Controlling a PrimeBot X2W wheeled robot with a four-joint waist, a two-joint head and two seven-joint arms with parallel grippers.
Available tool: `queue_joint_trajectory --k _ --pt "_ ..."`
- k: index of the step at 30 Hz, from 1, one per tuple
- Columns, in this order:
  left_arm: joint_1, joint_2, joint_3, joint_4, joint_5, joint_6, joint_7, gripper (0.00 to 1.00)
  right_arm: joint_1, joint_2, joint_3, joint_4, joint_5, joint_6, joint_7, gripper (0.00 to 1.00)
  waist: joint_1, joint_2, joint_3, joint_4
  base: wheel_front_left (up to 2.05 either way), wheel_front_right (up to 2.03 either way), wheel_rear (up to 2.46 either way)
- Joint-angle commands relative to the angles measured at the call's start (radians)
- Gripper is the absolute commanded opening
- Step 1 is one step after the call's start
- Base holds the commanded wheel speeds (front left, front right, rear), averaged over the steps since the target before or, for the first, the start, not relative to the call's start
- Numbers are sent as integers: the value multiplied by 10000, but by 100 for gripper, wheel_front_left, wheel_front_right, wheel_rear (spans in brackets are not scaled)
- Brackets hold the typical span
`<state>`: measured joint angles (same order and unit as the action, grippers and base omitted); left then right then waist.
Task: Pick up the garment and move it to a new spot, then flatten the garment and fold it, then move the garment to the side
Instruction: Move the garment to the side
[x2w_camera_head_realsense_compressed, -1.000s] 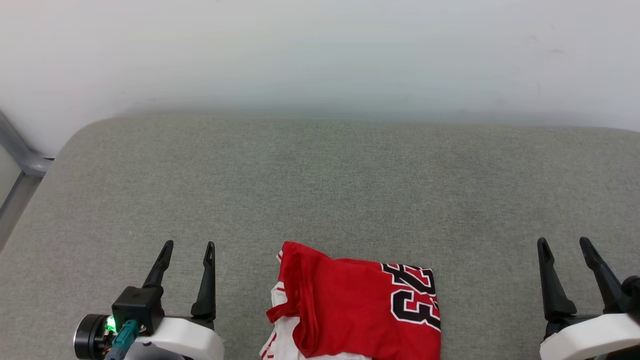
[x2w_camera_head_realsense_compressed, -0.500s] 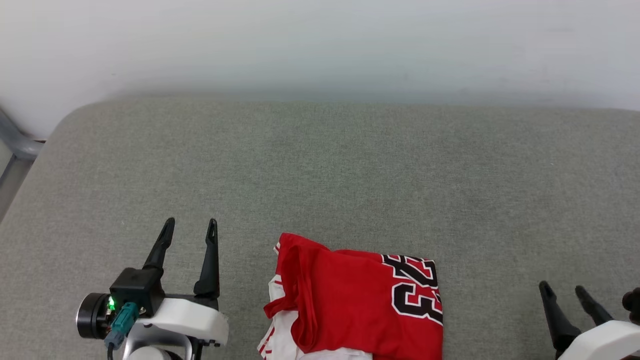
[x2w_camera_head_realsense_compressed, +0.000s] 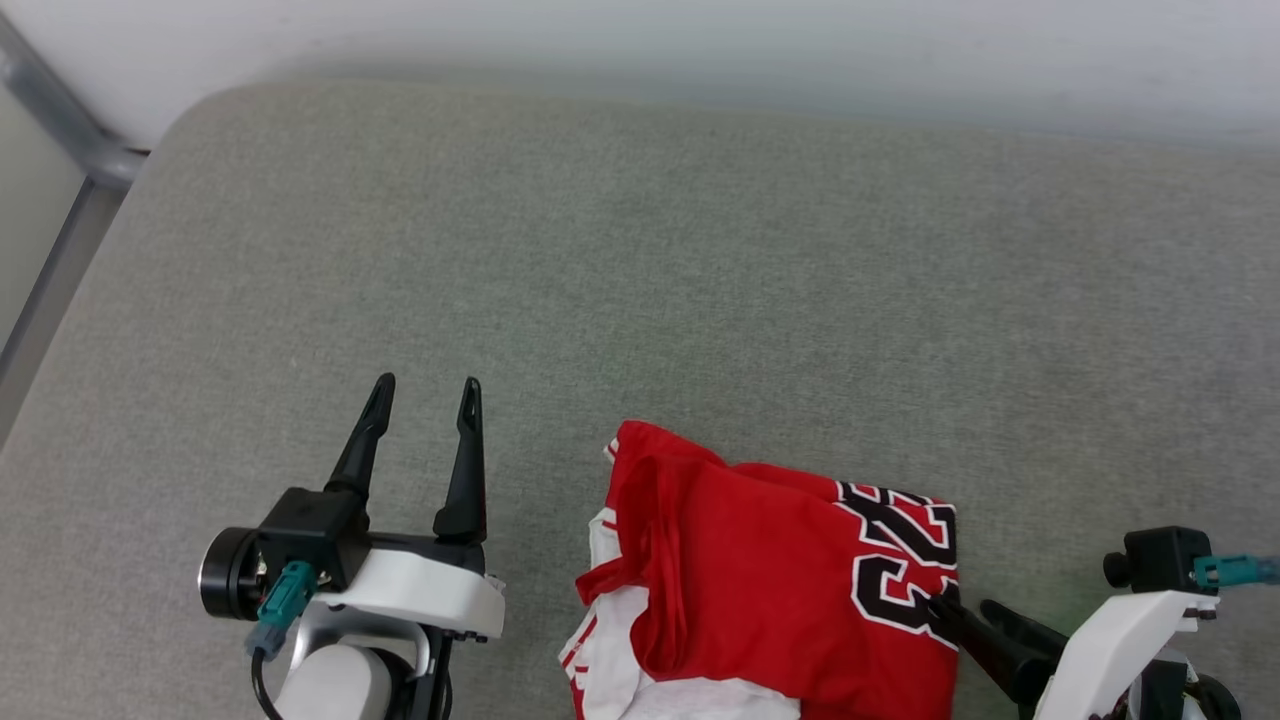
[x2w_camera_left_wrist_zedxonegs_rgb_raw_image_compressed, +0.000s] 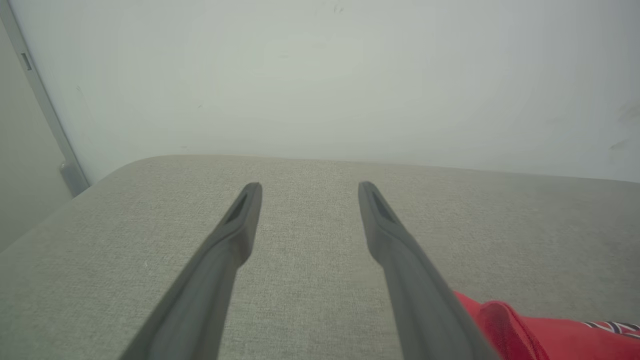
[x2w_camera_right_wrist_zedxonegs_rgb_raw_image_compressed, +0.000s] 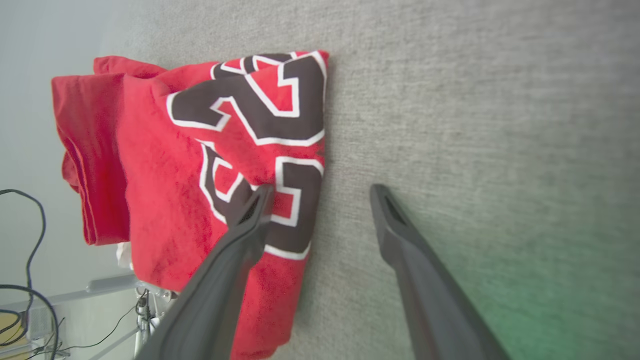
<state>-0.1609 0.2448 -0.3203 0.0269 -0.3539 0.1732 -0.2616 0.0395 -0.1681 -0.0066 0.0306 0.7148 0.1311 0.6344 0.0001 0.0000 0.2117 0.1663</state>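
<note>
The garment (x2w_camera_head_realsense_compressed: 760, 590) lies folded in a loose bundle on the grey padded surface (x2w_camera_head_realsense_compressed: 700, 250) near its front edge, red with a black-and-white "23" on its right part and white fabric underneath. My left gripper (x2w_camera_head_realsense_compressed: 428, 385) stands open to the left of it, apart from the cloth; in the left wrist view its fingers (x2w_camera_left_wrist_zedxonegs_rgb_raw_image_compressed: 310, 186) point over bare padding, with a red corner of the garment (x2w_camera_left_wrist_zedxonegs_rgb_raw_image_compressed: 525, 335) at the lower right. My right gripper (x2w_camera_head_realsense_compressed: 960, 605) is open at the garment's right edge. In the right wrist view the gripper (x2w_camera_right_wrist_zedxonegs_rgb_raw_image_compressed: 321, 191) straddles that edge of the garment (x2w_camera_right_wrist_zedxonegs_rgb_raw_image_compressed: 200, 150), one finger over the numbers.
A pale wall runs behind the padded surface. A grey metal frame (x2w_camera_head_realsense_compressed: 60, 120) stands at the far left corner. Black cables (x2w_camera_right_wrist_zedxonegs_rgb_raw_image_compressed: 25, 250) and a metal rail hang beyond the surface's front edge. Bare padding stretches behind and to both sides of the garment.
The head camera has tilted down and shifted. My right gripper has turned inward and come up to the garment's right edge. The left gripper keeps its place beside the garment.
</note>
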Motion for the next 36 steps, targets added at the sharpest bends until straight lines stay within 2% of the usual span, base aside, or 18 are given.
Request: queue_joint_trajectory --k 1,9,10,11,12,18,23,30,36 --pt "-125 -6 28 19 60 -60 -42 100 -14 -27 66 127 18 -9 117 100 -1 0 212 207 0 0 0" --pt "-346 -378 346 154 387 -415 -42 100 -240 299 328 881 707 -19 1386 100 -1 0 601 521 0 0 0" --pt "-340 -416 387 184 430 -467 -42 100 -281 325 359 931 687 -26 1460 58 -1 0 614 530 0 0 0" --pt "-344 -452 431 206 461 -498 -42 100 -328 379 377 929 682 -26 1477 3 -1 0 620 533 0 0 0" --pt "-333 -489 475 237 501 -532 -42 100 -351 419 429 924 709 -26 1534 0 -1 0 599 529 0 0 0" --pt "-179 -552 678 497 723 -804 -42 100 -661 207 645 25 203 -6 1104 0 -1 0 117 372 0 0 0" --pt "-31 -411 797 488 897 -850 -42 100 -797 -174 533 -278 -1228 -6 632 0 -1 0 -259 -9 0 0 0" --pt "350 -103 1038 230 919 -745 -33 100 -803 -528 181 -274 -2955 -8 429 0 -1 0 -606 -1281 0 0 0" --pt "335 118 1071 -255 1063 -643 106 100 -1139 -932 -107 -69 -3308 -8 353 0 -1 0 -359 -2505 0 0 0"
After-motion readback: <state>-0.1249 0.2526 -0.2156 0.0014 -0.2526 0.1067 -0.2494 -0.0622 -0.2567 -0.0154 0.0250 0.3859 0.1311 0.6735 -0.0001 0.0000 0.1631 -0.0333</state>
